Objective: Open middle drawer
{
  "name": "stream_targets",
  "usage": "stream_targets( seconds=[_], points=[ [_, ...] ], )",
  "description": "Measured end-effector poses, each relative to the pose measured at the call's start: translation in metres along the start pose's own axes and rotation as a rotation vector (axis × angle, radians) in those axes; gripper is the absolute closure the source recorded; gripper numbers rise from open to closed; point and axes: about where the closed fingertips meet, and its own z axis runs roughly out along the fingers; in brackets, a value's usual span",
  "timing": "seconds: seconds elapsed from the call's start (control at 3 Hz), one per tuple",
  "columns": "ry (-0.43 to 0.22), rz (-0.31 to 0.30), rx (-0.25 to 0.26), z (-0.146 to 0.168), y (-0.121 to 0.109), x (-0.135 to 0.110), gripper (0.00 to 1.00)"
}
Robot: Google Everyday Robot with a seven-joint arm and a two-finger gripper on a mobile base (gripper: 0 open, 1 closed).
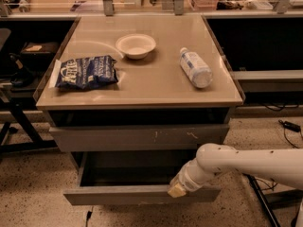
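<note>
My gripper (pixel 176 189) sits low at the cabinet's front, against the top edge of the middle drawer (pixel 118 196), right of its center. I cannot tell whether it is open or closed. The drawer stands out from the cabinet, its grey inside showing. Above it is the scratched drawer front (pixel 137 137). On the tabletop (pixel 156 86) lie 3 things: a bowl (pixel 136 45), a chip bag (pixel 86 72) and a bottle (pixel 195 67) on its side.
</note>
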Motion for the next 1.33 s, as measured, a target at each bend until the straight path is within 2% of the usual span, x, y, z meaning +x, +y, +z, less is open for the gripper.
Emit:
stream_targets(
  seconds=[0.33,0.67,1.33],
  points=[
    [0.009,0.014,-0.004,-0.001,0.007,0.006,1.00],
    [0.017,0.061,-0.007,-0.011,0.022,0.012,1.00],
    [0.023,0.077,-0.020,-0.012,0.025,0.017,1.00]
  ],
)
